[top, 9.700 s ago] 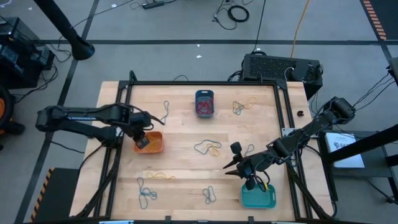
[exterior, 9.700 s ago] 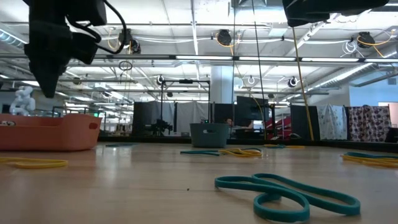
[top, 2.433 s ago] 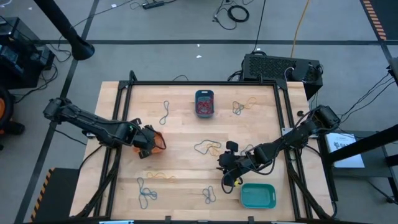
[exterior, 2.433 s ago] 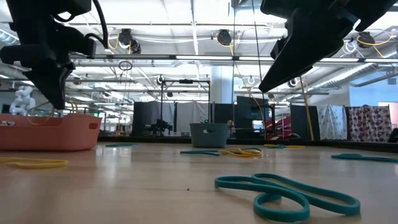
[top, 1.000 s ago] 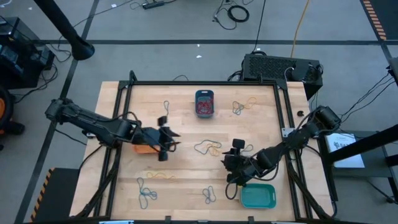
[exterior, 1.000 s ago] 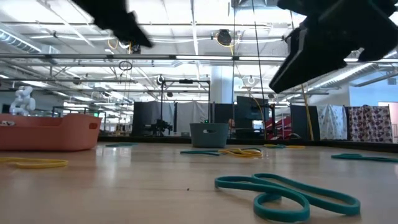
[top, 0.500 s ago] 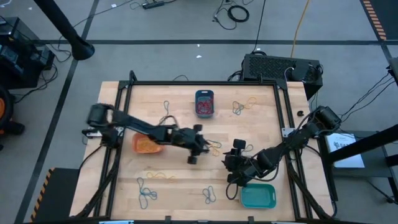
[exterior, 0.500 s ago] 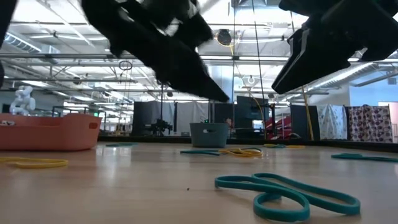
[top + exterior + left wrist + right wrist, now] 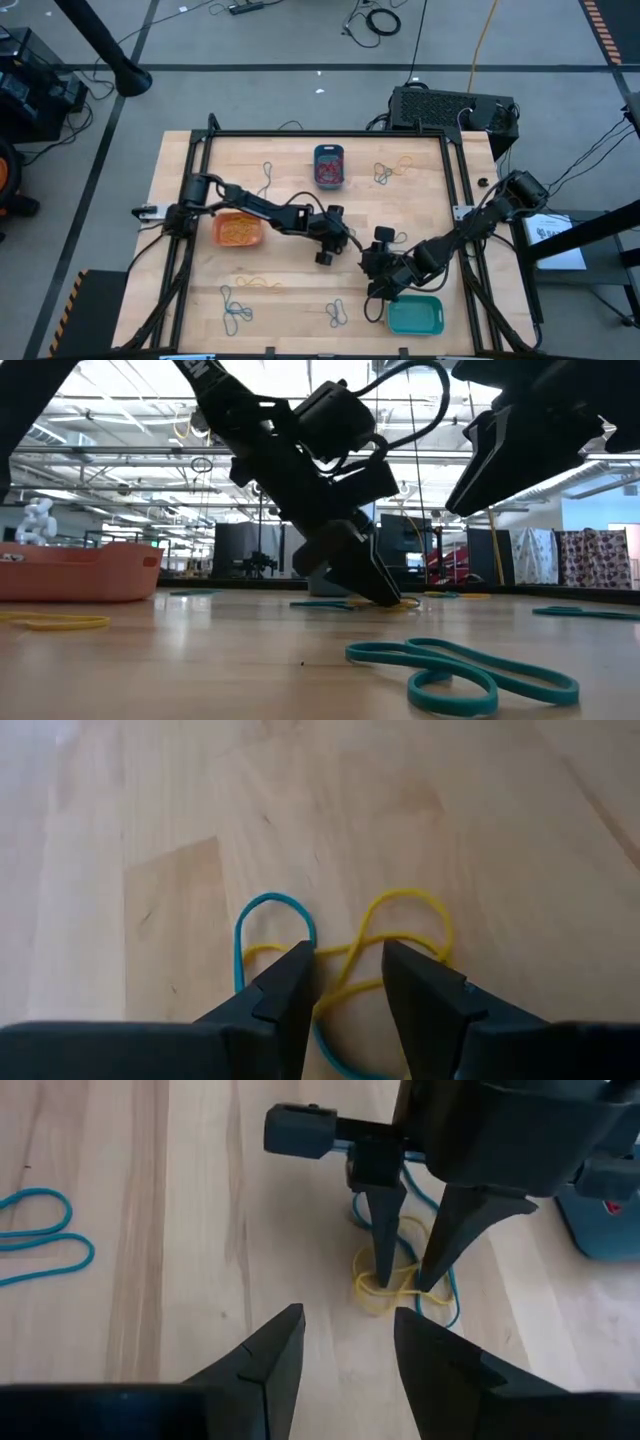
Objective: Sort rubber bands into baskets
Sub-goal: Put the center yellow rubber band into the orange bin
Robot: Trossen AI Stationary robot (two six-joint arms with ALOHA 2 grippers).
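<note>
Yellow rubber band [image 9: 400,935], tangled with a blue band [image 9: 262,920], lies on the surface right between your left gripper [image 9: 347,982] fingers, which stand apart astride it. Right gripper [image 9: 345,1342] fingers, also apart, hover nearby.

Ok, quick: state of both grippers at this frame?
Left gripper: open, jaws astride the yellow rubber band, nothing held.
Right gripper: open, empty, hovering near the left.

Thin rubber bands [image 9: 237,313] lie flat in small heaps. The orange basket [image 9: 238,231] holds some, the dark blue basket [image 9: 328,166] holds red ones, the turquoise basket [image 9: 414,316] sits near.
</note>
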